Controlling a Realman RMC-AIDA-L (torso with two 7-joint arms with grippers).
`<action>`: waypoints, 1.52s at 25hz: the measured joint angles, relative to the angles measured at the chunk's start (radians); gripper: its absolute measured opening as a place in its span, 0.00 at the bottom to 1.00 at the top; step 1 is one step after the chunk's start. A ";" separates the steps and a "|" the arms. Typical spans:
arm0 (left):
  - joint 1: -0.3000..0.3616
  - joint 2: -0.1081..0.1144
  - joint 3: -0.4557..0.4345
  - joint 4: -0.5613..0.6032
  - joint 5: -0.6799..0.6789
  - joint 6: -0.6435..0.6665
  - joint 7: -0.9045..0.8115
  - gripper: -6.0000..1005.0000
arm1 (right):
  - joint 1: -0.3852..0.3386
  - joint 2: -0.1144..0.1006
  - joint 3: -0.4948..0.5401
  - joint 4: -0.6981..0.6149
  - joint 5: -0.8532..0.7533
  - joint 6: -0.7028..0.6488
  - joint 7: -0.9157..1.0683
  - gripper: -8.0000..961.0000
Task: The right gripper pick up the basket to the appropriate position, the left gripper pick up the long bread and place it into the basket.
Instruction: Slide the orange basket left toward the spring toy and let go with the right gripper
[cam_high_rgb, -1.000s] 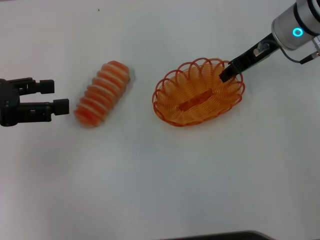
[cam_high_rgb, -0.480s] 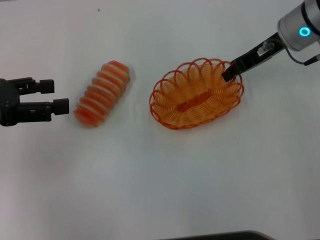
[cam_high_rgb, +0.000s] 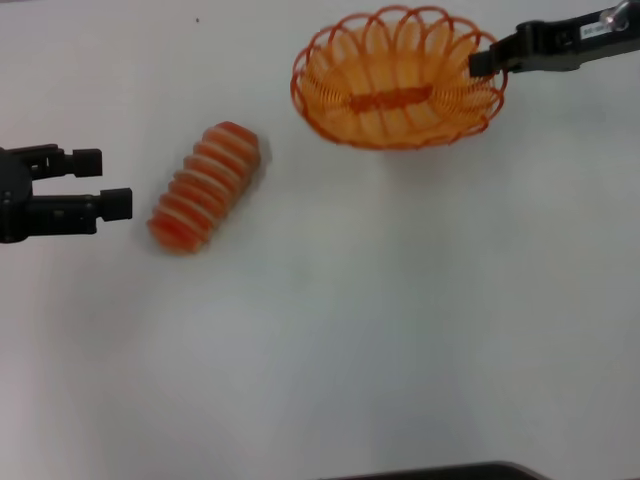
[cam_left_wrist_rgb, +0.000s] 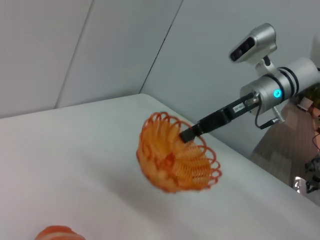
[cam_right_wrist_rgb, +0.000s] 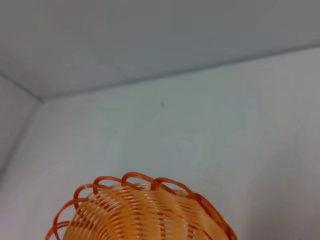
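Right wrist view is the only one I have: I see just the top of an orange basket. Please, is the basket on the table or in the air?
Observer: In the air. In the left wrist view the basket hangs tilted above the table, carried by its rim by the right gripper.
Operator: Where is the long bread?
Observer: The long bread lies on the table, to the left of the basket and nearer the robot, not touching it.
Operator: And the left gripper?
Observer: The left gripper is just left of the bread, fingers open and pointing at it, holding nothing.
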 joint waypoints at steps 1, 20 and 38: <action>-0.001 0.000 0.000 0.003 0.000 0.000 -0.001 0.87 | -0.012 -0.006 0.011 0.007 0.028 -0.005 0.002 0.09; -0.027 0.000 0.001 0.019 0.006 -0.007 -0.016 0.87 | -0.048 0.049 -0.019 0.155 0.022 0.160 0.041 0.08; -0.018 -0.003 0.000 0.018 0.006 -0.008 -0.017 0.87 | -0.033 0.048 -0.046 0.114 0.011 0.133 0.051 0.25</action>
